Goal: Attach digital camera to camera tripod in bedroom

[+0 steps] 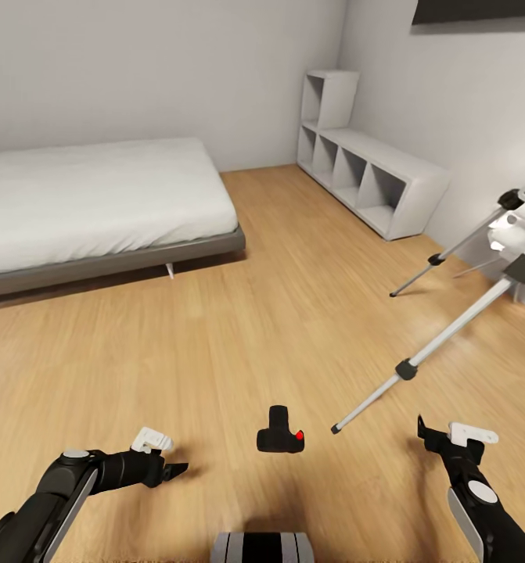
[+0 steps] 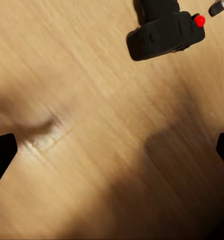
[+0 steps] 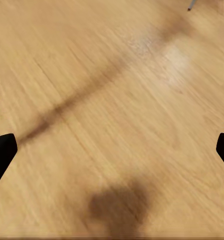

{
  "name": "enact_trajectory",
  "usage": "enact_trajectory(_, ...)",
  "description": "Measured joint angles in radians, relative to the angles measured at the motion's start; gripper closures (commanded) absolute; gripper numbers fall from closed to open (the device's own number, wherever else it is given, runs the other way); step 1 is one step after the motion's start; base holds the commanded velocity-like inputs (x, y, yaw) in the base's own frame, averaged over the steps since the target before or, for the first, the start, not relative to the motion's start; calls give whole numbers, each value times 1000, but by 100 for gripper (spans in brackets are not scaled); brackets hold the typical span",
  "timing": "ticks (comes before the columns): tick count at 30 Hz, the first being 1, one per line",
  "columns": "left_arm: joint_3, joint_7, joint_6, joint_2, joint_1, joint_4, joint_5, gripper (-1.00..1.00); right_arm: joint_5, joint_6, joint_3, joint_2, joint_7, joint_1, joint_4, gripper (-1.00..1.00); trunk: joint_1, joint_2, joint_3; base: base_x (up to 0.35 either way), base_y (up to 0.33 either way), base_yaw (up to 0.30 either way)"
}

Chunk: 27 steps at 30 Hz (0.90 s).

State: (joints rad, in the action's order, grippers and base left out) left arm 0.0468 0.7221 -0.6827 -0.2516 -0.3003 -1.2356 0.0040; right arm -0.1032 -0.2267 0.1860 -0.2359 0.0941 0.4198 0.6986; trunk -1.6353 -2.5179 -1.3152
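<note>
The digital camera [image 1: 280, 435] lies on the wood floor just ahead of me, black, with its red button to the right and its lens pointing away. In the left wrist view the camera [image 2: 164, 32] sits beyond the fingertips. My left gripper [image 1: 172, 471] hovers low to the camera's left, open and empty, its fingertips [image 2: 1, 155] spread wide. My right gripper [image 1: 428, 432] is open and empty over bare floor to the camera's right. The camera tripod [image 1: 442, 336] stands at the right, and one silver leg ends in a black foot [image 1: 336, 428] close to the camera.
A grey-framed bed [image 1: 98, 199] with a white mattress takes up the left. White cube shelves [image 1: 368, 168] stand along the right wall under a dark TV [image 1: 481, 9]. A white lamp [image 1: 512, 231] sits behind the tripod legs. Open wood floor [image 1: 278, 297] lies in the middle.
</note>
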Motion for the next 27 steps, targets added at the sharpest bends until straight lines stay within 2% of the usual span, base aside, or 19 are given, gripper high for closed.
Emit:
enact_trajectory(16,-3,0,3,-2,-1,-12,0,-100,0,-3,0,-6,-1,0,0,-100,-7,-4,-62,0,0,0)
enact_trajectory(20,-3,0,3,-2,-1,-23,0,-100,0,-5,0,-18,-1,1,0,-100,-9,-5,-77,0,0,0)
enact_trajectory(27,-4,1,4,-2,-1,-33,0,-100,-1,-30,2,-63,-1,4,0,-100,-12,-6,-104,0,0,0)
